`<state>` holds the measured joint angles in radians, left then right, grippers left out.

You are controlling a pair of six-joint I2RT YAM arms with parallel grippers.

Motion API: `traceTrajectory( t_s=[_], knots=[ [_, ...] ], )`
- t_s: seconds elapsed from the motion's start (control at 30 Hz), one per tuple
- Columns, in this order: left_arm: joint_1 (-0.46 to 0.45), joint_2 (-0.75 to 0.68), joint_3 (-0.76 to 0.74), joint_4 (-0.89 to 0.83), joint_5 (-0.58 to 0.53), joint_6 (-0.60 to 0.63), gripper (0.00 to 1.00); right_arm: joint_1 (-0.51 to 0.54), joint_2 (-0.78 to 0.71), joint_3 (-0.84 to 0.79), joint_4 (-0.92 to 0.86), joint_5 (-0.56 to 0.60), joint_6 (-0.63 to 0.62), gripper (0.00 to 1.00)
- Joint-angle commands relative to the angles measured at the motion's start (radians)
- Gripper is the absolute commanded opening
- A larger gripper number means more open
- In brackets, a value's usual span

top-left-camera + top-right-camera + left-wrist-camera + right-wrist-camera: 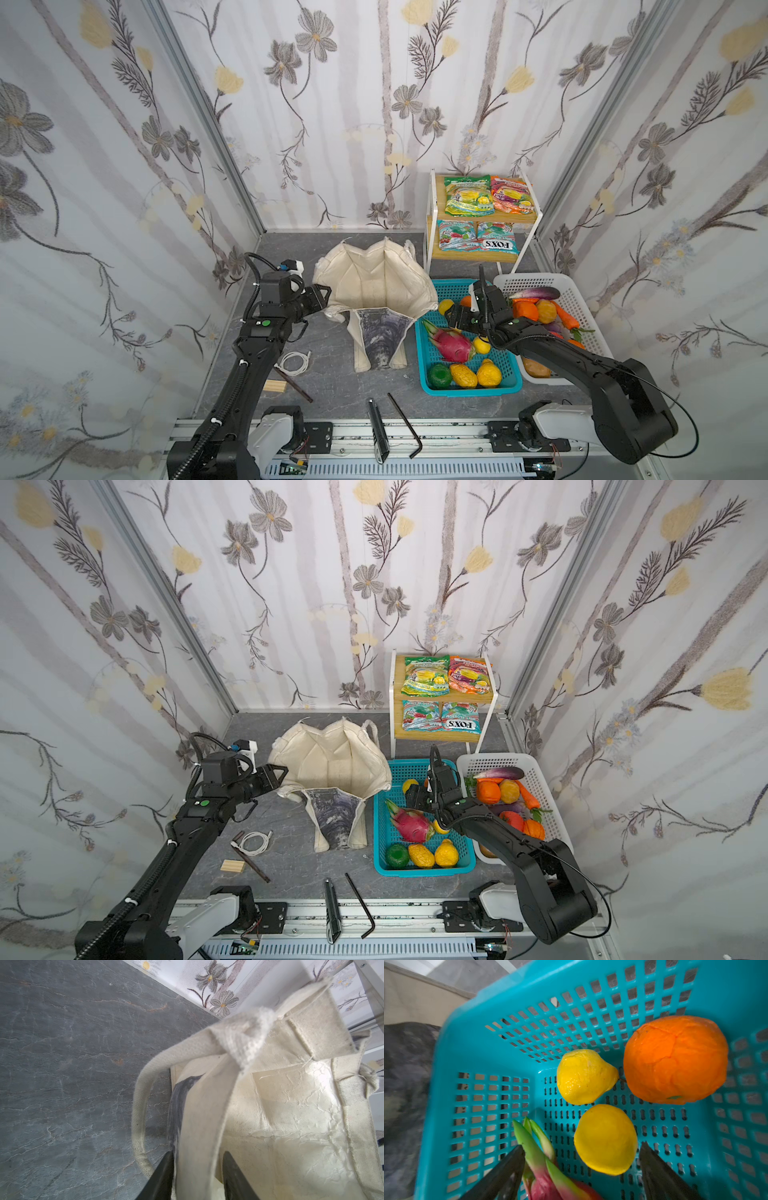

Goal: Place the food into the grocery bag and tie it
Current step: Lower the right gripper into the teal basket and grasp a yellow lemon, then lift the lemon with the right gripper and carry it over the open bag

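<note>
Left gripper (197, 1155) stands part open around the grocery bag's left rim. The mouth gapes wide and the right edge lies just beside the teal basket (471, 389). Right gripper (581, 1145) hangs inside that basket near the far wall, jaws spread astride one round yellow fruit (605, 1139).

We count:
- a second yellow fruit (482, 345)
- one dragon fruit (451, 345)
- two top-shelf packets, green-yellow packet (468, 195) and orange packet (510, 194)

the left arm (249, 365) stretches forward, its left gripper (198, 1157) part open at the grocery bag (374, 274) rim. the right arm (561, 353) bends inward, wrist tipped down. the right gripper (581, 1147) stands wide apart, holding nothing.
</note>
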<state>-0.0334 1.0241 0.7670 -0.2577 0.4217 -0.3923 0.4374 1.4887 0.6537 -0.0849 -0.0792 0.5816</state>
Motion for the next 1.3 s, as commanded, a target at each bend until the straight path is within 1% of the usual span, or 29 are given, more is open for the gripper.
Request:
traceTrajectory(
  t_s=[0.0, 0.13, 0.23, 0.27, 0.37, 0.5, 0.63, 0.67, 0.83, 0.93, 1.13, 1.27],
  knots=[
    [0.001, 0.001, -0.005, 0.032, 0.005, 0.007, 0.41, 0.0, 0.048, 0.023, 0.008, 0.013, -0.048, 0.79],
    [0.0, 0.003, -0.006, 0.035, 0.003, 0.01, 0.41, 0.001, 0.095, 0.027, 0.015, -0.001, -0.055, 0.79],
    [0.001, 0.013, -0.009, 0.038, -0.001, 0.019, 0.41, 0.0, 0.1, 0.028, 0.03, 0.007, -0.055, 0.79],
    [0.001, 0.017, -0.01, 0.04, 0.0, 0.021, 0.41, 0.0, 0.134, 0.03, 0.037, 0.007, -0.054, 0.79],
    [0.0, 0.024, -0.015, 0.042, 0.016, 0.024, 0.41, 0.0, 0.165, 0.044, 0.05, -0.009, -0.048, 0.78],
    [0.001, 0.016, -0.027, 0.047, 0.01, 0.038, 0.4, -0.001, 0.193, 0.048, 0.077, -0.015, -0.033, 0.71],
    [0.001, 0.007, -0.038, 0.057, 0.005, 0.036, 0.39, 0.0, 0.185, 0.045, 0.089, -0.02, -0.02, 0.62],
    [0.002, 0.004, -0.041, 0.062, 0.007, 0.035, 0.39, 0.0, 0.178, 0.039, 0.095, -0.02, -0.019, 0.58],
    [0.004, -0.018, -0.056, 0.078, 0.012, 0.036, 0.38, 0.0, 0.114, 0.017, 0.102, 0.0, 0.004, 0.53],
    [0.008, -0.031, -0.066, 0.084, 0.002, 0.035, 0.37, -0.001, 0.039, 0.003, 0.108, 0.018, 0.011, 0.5],
    [0.016, -0.031, -0.069, 0.09, 0.012, 0.029, 0.36, 0.0, -0.044, 0.031, 0.043, 0.025, 0.011, 0.5],
    [0.018, -0.039, -0.075, 0.095, 0.012, 0.026, 0.34, 0.0, -0.152, 0.073, -0.027, 0.061, -0.008, 0.51]
  ],
)
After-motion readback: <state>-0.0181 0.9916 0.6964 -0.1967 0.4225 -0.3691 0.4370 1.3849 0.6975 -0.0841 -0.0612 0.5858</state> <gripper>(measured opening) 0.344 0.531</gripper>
